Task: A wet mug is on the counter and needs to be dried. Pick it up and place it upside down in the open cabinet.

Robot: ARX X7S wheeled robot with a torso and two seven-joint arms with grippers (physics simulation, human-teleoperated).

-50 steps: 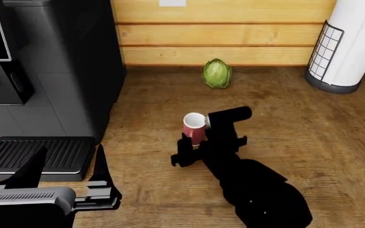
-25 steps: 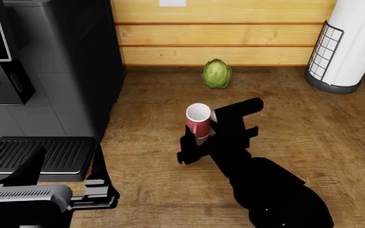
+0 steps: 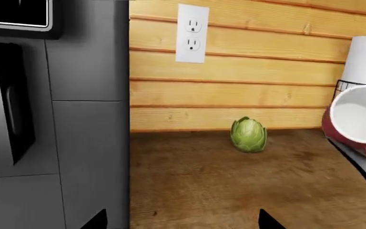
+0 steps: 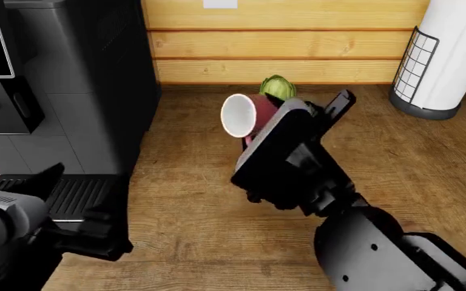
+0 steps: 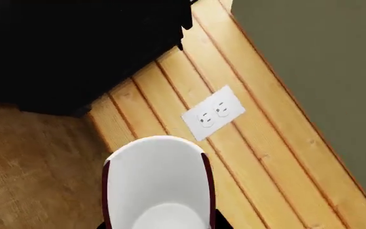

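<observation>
My right gripper is clamped on the mug, held clear above the counter, tipped on its side with the mouth facing the coffee machine. Left gripper is low beside the drip tray; can't tell its opening.

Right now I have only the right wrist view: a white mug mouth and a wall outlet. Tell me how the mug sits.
Observer: The mug lies on its side in the right tool, with its mouth towards the coffee machine.
Operator: Give me what's behind it.
Observer: A green vegetable stands on the counter by the wall, just beyond the mug.
Operator: Report the left tool.
Observer: The left tool is open and empty, low by the coffee machine's drip tray.
</observation>
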